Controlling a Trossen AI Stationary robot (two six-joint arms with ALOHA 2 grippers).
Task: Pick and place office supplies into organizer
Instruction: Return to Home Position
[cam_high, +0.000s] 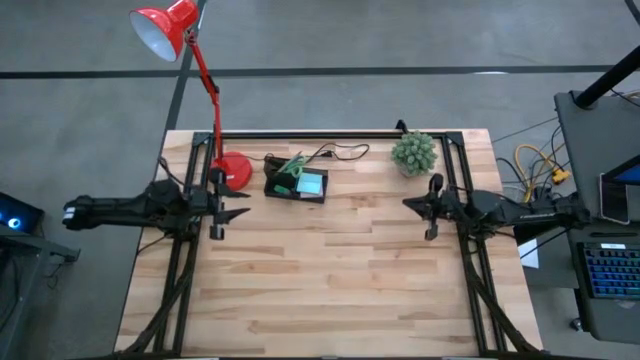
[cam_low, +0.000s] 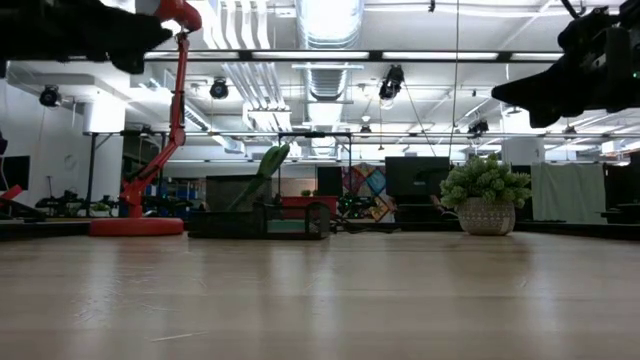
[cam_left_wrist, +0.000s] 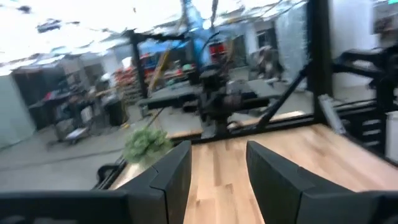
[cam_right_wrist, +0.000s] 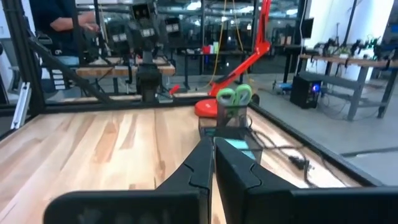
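The black organizer (cam_high: 290, 185) stands on the table near the far edge. Green-handled scissors (cam_right_wrist: 235, 96) stand upright in its taller section, and a teal sticky-note pad (cam_high: 312, 184) lies in its low tray. It also shows in the low view (cam_low: 262, 220) and the right wrist view (cam_right_wrist: 229, 129). My left gripper (cam_high: 238, 207) hovers open and empty above the table, left of the organizer; its fingers show apart in the left wrist view (cam_left_wrist: 219, 155). My right gripper (cam_high: 408, 204) hovers shut and empty to the organizer's right (cam_right_wrist: 213, 155). Other supplies do not show, except a small green item in the organizer, left of the sticky notes.
A red desk lamp's round base (cam_high: 233, 170) stands just left of the organizer. A black cable (cam_high: 335, 153) runs behind it. A small potted plant (cam_high: 414, 152) stands at the far right. Bare wood lies toward the near edge. A person (cam_right_wrist: 62, 25) sits beyond the table.
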